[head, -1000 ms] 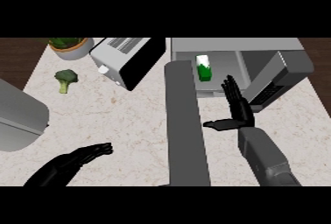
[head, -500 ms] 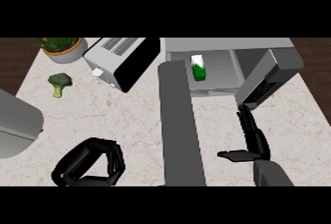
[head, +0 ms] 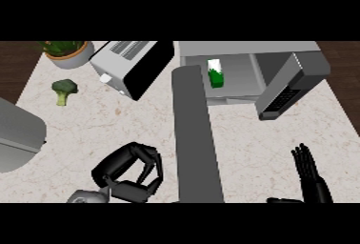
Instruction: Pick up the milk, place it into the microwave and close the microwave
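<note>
From the head view, the table (head: 105, 124) is pale stone with tiny specks and looks smooth. At the top right sits the microwave (head: 246, 47), a grey box that is open, so you can see into it. The milk (head: 216, 74) is inside, at the left of the opening. It is a small tall carton, white on top and green lower down. A long flat grey slab (head: 193, 133) runs from the microwave's left corner down to the lower edge. A dark panel (head: 285, 93) with little buttons leans out at the microwave's right side. At the top, left of the microwave, is a grey metal box with a shiny black front (head: 130, 64). Beside that is a potted plant (head: 67, 51) in a round pot, and a bumpy green broccoli (head: 63, 89) lies near it on the stone. A big rounded grey thing (head: 17, 136) pokes in at the left edge. The left hand (head: 130, 174) is black, low down just left of the slab, with its fingers bent round into a loop, and there is nothing in it. The right hand (head: 309, 174) is at the lower right edge, flat, with its fingers straight and pointing up, holding nothing, well apart from the milk.
</note>
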Motion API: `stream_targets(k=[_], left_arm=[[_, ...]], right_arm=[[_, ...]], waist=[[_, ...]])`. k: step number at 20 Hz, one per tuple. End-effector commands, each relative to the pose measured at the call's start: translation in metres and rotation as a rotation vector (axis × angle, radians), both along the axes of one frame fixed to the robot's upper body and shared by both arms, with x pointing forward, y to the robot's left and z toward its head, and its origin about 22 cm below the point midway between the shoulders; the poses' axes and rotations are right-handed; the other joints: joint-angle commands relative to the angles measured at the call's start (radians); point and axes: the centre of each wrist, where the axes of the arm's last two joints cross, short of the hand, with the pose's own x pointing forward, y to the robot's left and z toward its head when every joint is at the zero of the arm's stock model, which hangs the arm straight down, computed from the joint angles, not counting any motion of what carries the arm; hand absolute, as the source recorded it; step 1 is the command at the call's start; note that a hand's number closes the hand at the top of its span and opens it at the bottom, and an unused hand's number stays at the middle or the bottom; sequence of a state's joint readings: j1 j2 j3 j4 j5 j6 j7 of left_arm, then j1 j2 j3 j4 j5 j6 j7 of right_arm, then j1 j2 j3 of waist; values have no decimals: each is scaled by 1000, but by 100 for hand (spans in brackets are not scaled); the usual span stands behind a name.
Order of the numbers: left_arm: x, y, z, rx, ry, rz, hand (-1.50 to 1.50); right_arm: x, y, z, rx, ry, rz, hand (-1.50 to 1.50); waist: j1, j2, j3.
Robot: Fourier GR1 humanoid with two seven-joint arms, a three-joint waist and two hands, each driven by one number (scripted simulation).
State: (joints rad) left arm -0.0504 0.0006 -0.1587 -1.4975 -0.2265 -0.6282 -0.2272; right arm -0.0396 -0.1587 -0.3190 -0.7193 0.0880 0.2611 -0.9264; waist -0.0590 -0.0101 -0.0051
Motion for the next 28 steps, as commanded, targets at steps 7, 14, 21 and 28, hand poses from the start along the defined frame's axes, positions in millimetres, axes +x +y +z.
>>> stream_targets(k=[7, 14, 21, 28], left_arm=[[2, -71, -26, 3, -66, -83, 150], [-33, -126, -42, 53, 25, -152, 150], [-39, -158, -37, 85, -15, -101, 150], [-30, -177, -20, 74, -84, 14, 150]], right_arm=[[-52, -37, 58, 74, -167, 104, -150], [-52, -20, 91, 145, -218, 235, -150], [-36, -15, 145, 149, -252, 355, -150], [-29, 5, 176, 145, -276, 455, -150]], waist=[[-3, 6, 0], [-13, 10, 1], [-45, 18, -1], [-83, 23, -2]])
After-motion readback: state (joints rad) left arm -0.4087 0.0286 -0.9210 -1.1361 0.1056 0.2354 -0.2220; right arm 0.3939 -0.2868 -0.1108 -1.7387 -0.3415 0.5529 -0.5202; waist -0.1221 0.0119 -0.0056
